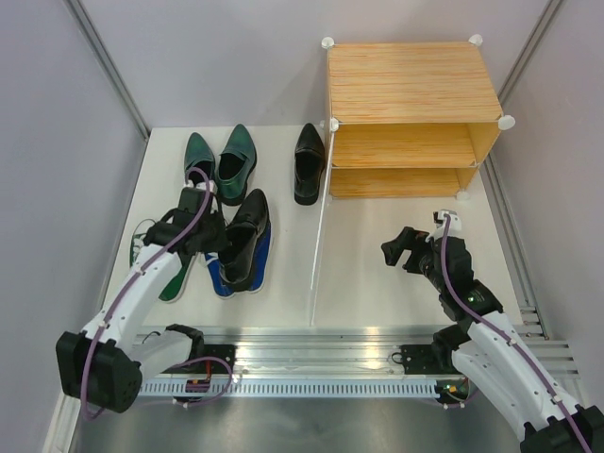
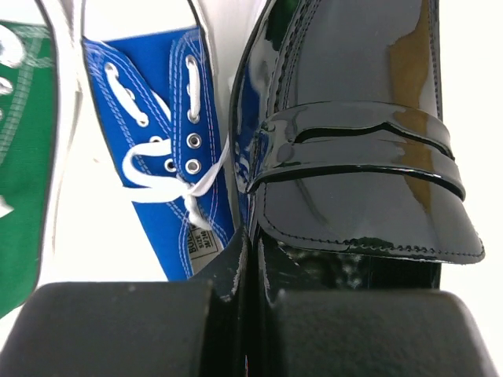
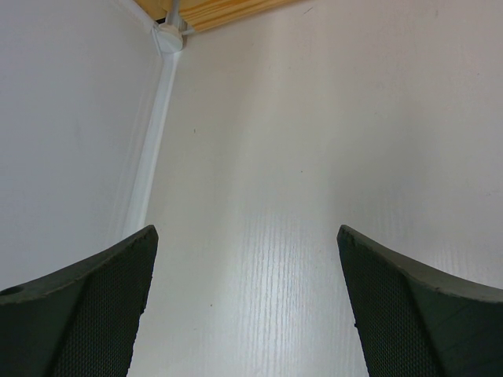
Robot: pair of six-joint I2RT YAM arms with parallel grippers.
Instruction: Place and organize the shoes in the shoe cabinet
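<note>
One white table [image 1: 368, 302] (cabinet [image 1: 411, 80], grey walls [image 1: 57, 142])

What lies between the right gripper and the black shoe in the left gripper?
The open door panel, seen edge-on in the top view.

On white table [image 1: 368, 293]: wood-grain cabinet [image 1: 411, 85] upper right, black shoe [image 1: 309, 165] beside it, dark green pair [image 1: 219, 162] upper left, blue sneakers [image 1: 264, 247], green sneakers [image 1: 175, 283] left centre.
</note>
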